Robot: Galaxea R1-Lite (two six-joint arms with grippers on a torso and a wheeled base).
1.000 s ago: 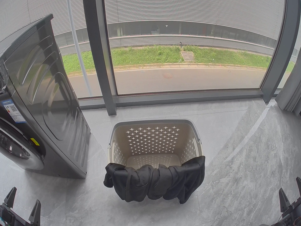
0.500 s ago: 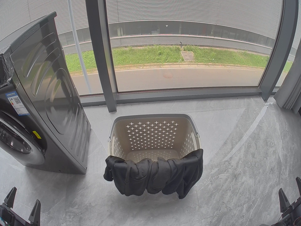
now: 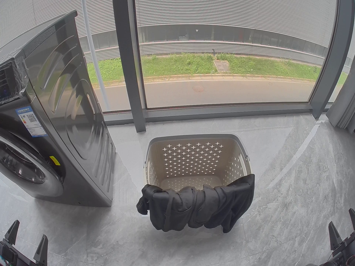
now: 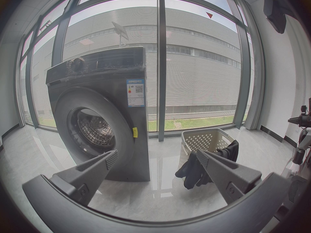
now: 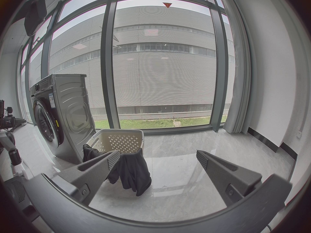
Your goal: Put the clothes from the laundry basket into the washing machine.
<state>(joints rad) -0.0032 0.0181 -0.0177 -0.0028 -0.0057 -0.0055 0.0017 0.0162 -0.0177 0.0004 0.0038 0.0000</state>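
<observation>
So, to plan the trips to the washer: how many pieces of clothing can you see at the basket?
1 that I can tell: a dark garment draped over the near rim of the laundry basket. Its folds may hide a second piece.

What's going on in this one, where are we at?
Nothing is being handled yet. A dark garment hangs over the near rim of the laundry basket, which sits on the floor with the washing machine to its left as the robot faces it. The left gripper and right gripper are both open and hold nothing, low down and well short of the basket. No clothes have been picked up.
</observation>
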